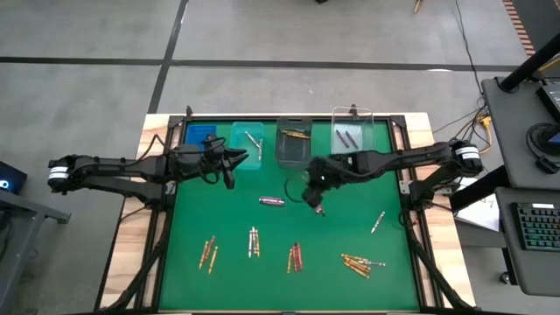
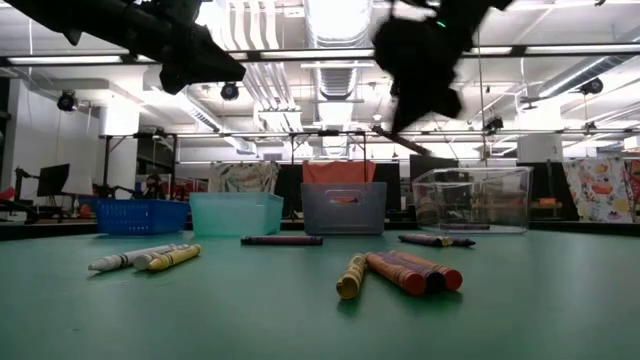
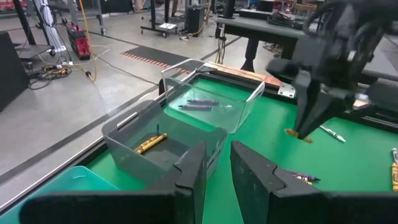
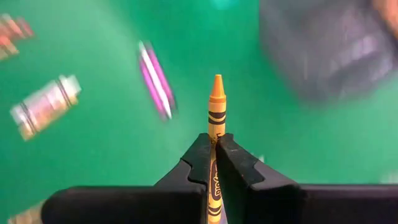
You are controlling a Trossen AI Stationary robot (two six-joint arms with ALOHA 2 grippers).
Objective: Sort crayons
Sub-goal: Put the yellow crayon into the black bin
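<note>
My right tool (image 4: pixel 215 144) is clamped on a gold-orange wax crayon (image 4: pixel 216 112), whose pointed tip sticks out past the fingers. It hangs above the green surface (image 1: pixel 350 227), just in front of the grey plastic bin (image 1: pixel 294 142). My left tool (image 3: pixel 216 163) hovers beside the teal plastic bin (image 1: pixel 248 144), its fingers slightly apart and holding nothing.

Four small bins stand in a row along the far edge of the surface, and I place the rest from the grey one. It holds two gold-orange crayons (image 3: pixel 150 144). The clear plastic bin (image 1: pixel 353 133), on its right, holds two dark purple crayons (image 3: pixel 198 104). The teal bin, on its left, holds two silver-grey crayons (image 1: pixel 253 139). The blue mesh bin (image 1: pixel 200 136) stands to the left of the teal one; I cannot tell what it holds.

A small bunch of purple and white crayons lies just in front of the grey bin. Nearer the front edge lie loose clusters: gold-orange sticks (image 1: pixel 208 253), silver-grey sticks (image 1: pixel 254 242), red sticks (image 1: pixel 295 257) and more gold-orange ones (image 1: pixel 361 262). A single pale crayon (image 1: pixel 378 221) lies apart to the right.
</note>
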